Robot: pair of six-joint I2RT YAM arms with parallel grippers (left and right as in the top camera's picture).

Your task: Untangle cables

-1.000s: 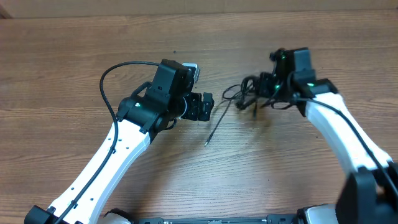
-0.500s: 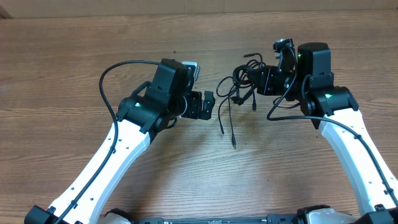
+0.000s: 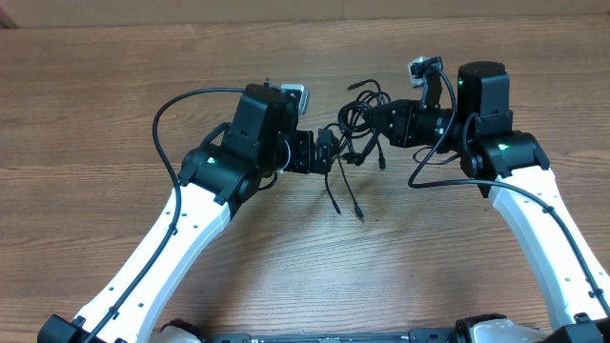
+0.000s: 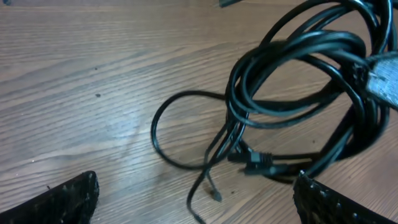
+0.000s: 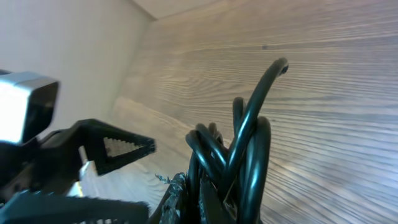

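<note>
The left pincer [image 3: 329,152], fully open and empty, is beside the cables [image 3: 358,110]. They hang to its right, clamped by the right pincer [image 3: 389,124].

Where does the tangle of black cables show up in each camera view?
Overhead: the cable tangle sits upper centre.
Left wrist: the tangle fills the upper right, with thin strands trailing toward the middle.
Right wrist: the tangle is at bottom centre, one end sticking up.
Shared landmark: the wooden table beneath it.
</note>
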